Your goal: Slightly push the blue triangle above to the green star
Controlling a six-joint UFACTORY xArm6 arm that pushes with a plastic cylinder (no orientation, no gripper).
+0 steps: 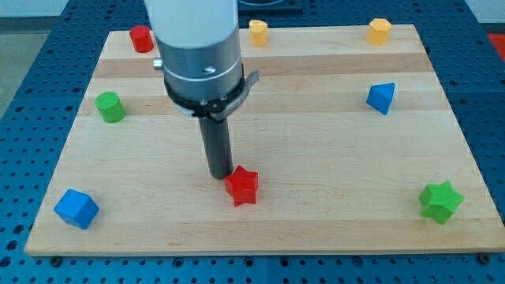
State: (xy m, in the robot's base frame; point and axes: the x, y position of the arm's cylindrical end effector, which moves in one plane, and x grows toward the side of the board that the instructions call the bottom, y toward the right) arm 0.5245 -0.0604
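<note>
The blue triangle (381,97) lies on the wooden board (316,158) at the view's right, in the upper half. The green star (440,202) lies near the board's lower right corner, below and a little right of the triangle. My tip (220,175) is near the board's middle, touching or just beside the upper left edge of a red star (242,186). It is far to the left of both the blue triangle and the green star.
A red cylinder (141,39) is at the top left, a yellow block (258,32) at the top middle, a yellow block (379,31) at the top right. A green cylinder (110,107) is at the left, a blue cube (76,208) at the bottom left.
</note>
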